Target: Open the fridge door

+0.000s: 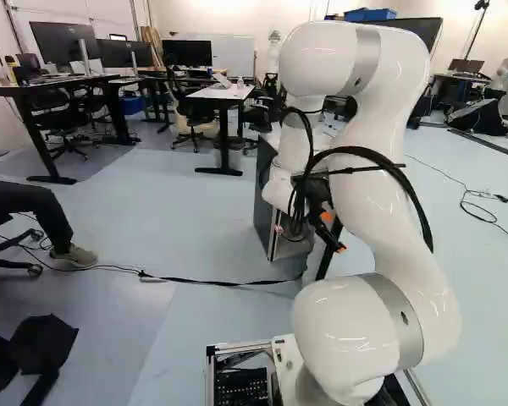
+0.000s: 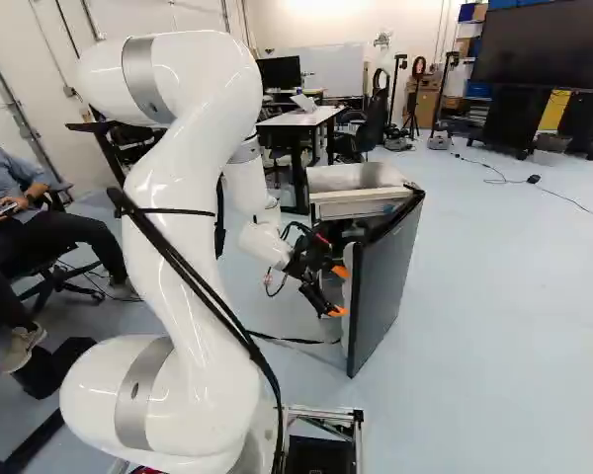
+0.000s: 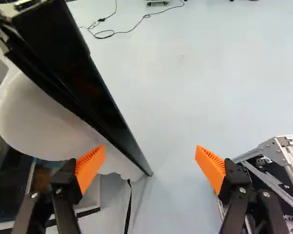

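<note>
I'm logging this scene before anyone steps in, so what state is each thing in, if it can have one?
Fridge door, open, swung out from the body
Fridge, upright
Pincer, open, gripping nothing
Arm, bent, its far end by the door's inner side
Large display, screen dark
Looped cable, lying loose on the floor

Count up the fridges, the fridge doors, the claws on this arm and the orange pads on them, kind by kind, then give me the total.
Fridge: 1
Fridge door: 1, standing open
Claw: 1
Orange pads: 2, one on each finger
Total: 5
</note>
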Tool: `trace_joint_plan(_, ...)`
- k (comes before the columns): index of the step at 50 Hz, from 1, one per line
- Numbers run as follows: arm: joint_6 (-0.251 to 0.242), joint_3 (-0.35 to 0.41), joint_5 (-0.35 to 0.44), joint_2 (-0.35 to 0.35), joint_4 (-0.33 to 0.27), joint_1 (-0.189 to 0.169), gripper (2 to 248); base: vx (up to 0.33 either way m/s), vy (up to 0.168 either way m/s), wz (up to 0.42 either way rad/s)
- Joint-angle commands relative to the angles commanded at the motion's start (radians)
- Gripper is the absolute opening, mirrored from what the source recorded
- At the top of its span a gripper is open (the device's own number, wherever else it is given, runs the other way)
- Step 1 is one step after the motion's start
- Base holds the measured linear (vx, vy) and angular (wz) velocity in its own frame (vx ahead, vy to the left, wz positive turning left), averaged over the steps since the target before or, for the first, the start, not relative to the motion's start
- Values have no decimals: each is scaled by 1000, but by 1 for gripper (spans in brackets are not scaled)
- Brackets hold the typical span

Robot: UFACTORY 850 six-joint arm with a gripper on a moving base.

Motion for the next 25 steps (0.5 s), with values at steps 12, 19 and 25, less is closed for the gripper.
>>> trace_joint_plan(12,0,5,44,2,4,-3,247,0,0,0)
trace_joint_plan(19,0,6,96,2,4,-3,247,0,0,0)
trace_joint_plan(25,0,6,144,2,4,-3,247,0,0,0)
